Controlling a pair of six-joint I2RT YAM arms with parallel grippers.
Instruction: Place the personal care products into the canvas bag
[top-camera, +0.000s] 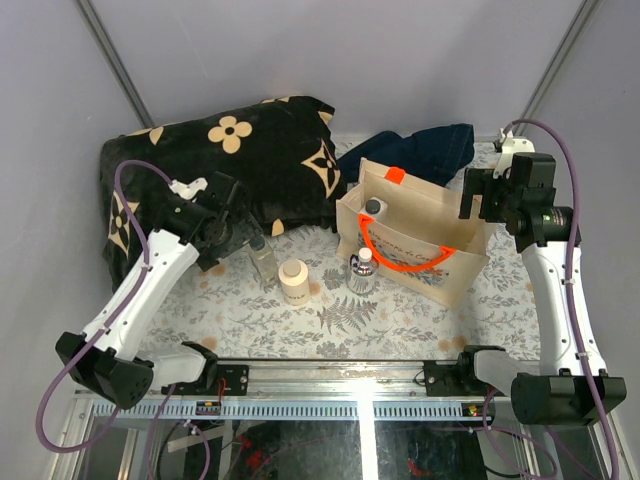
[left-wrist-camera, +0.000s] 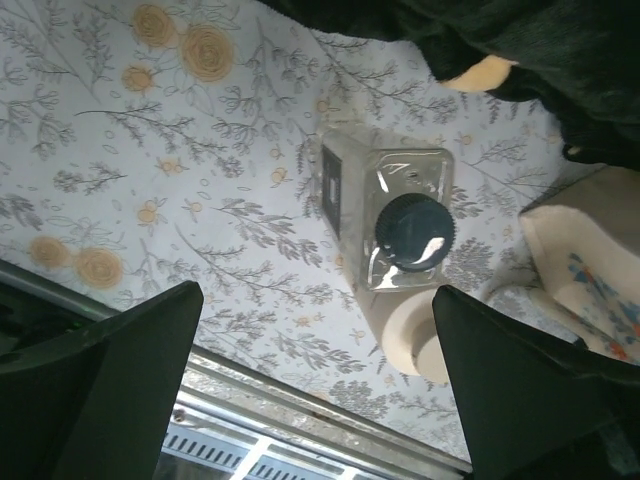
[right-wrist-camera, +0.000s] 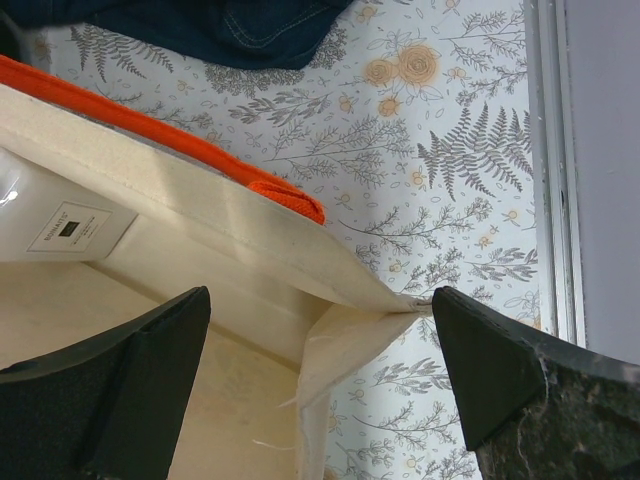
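The canvas bag stands open at centre right, one orange handle drooping over its front, the other at its back. A white bottle with a dark cap stands inside its left end; its labelled side shows in the right wrist view. The clear dark-capped bottle, the beige jar and the faceted white-capped bottle stand on the table left of the bag. My left gripper is open and empty, above and just left of the clear bottle; the jar lies beyond. My right gripper is open and empty over the bag's right corner.
A black blanket with cream flowers is heaped at back left, close behind the left gripper. A navy cloth lies behind the bag. The metal rail runs along the near table edge. Grey walls close in the back and sides.
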